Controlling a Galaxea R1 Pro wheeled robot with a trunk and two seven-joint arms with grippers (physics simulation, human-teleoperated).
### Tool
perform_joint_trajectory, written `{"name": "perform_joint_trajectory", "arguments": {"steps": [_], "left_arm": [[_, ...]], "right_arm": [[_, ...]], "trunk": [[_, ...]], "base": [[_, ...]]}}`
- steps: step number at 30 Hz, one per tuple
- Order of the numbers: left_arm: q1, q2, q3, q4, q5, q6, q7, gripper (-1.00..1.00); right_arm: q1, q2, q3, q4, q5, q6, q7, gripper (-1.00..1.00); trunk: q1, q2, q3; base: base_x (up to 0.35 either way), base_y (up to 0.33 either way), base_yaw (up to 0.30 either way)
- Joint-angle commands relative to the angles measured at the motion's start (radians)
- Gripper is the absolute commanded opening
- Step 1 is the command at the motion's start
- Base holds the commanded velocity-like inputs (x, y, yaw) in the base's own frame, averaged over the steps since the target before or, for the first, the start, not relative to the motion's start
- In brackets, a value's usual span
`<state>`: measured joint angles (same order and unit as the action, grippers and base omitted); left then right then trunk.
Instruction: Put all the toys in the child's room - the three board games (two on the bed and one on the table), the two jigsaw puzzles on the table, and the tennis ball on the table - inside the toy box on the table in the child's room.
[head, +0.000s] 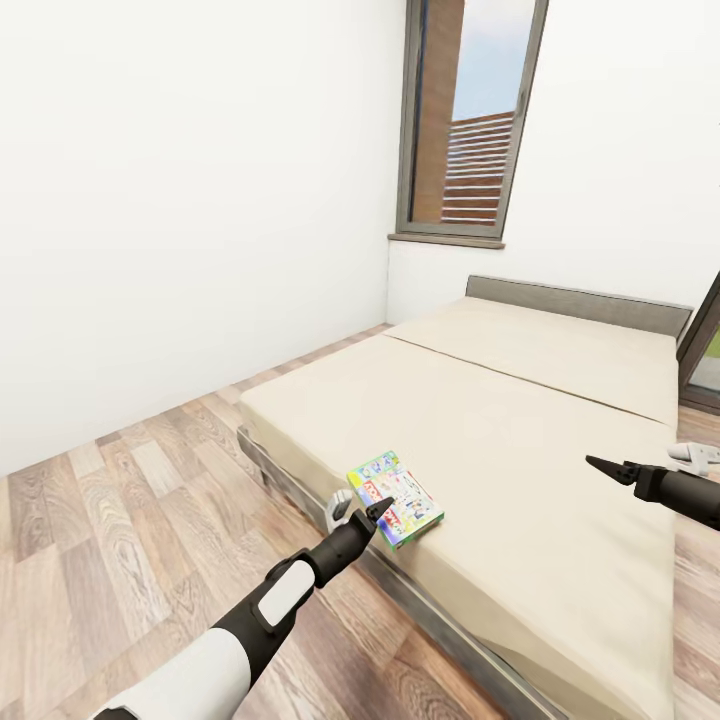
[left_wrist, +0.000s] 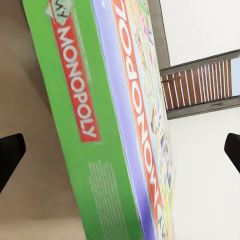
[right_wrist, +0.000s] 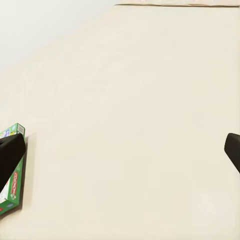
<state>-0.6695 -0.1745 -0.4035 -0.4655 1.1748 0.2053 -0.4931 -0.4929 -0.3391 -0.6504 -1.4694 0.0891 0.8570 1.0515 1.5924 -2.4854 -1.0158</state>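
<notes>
one board game (head: 395, 497) on the bed (head: 560, 440) — between wide left fingers (left_wrist: 11, 155), right fingers (right_wrist: 11, 157) wide, apart

Home bedroom, low beige bed (head: 520, 400) with grey headboard (head: 580, 303), wood-plank floor (head: 120, 520), tall window (head: 468, 115)

Green-edged board game (head: 396, 497), red title; beige bed (head: 560, 440).

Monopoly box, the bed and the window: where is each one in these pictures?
Monopoly box (head: 397, 497), head view, on its illustrated lid.
Bed (head: 560, 420), head view, on a bare part of the beige mattress.
Window (head: 470, 120), head view, on the glass pane.
</notes>
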Motion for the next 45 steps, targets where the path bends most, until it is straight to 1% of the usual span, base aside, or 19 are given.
{"name": "perform_joint_trajectory", "arguments": {"steps": [1, 10, 11, 45], "left_arm": [[-0.001, 0.000, -0.002, 0.001, 0.010, 0.006, -0.002, 1.00], [-0.001, 0.000, -0.002, 0.003, 0.011, 0.006, -0.002, 1.00], [-0.001, 0.000, -0.002, 0.003, 0.011, 0.006, -0.002, -1.00], [0.002, 0.000, -0.002, 0.001, 0.012, 0.005, -0.004, -1.00]], "right_arm": [[-0.001, 0.000, -0.002, -0.001, 0.009, 0.005, 0.010, 1.00], [-0.001, 0.000, -0.002, -0.001, 0.009, 0.005, 0.010, 1.00], [-0.001, 0.000, -0.002, -0.001, 0.009, 0.005, 0.010, 1.00], [-0.001, 0.001, -0.002, -0.001, 0.009, 0.005, 0.010, 1.00]], "trunk": [[0.000, 0.000, -0.001], [0.000, 0.000, -0.001], [0.000, 0.000, -0.001], [0.000, 0.000, -0.001]], "base": [[0.000, 0.000, -0.006], [0.000, 0.000, -0.003], [0.000, 0.000, -0.002], [0.000, 0.000, 0.000]]}}
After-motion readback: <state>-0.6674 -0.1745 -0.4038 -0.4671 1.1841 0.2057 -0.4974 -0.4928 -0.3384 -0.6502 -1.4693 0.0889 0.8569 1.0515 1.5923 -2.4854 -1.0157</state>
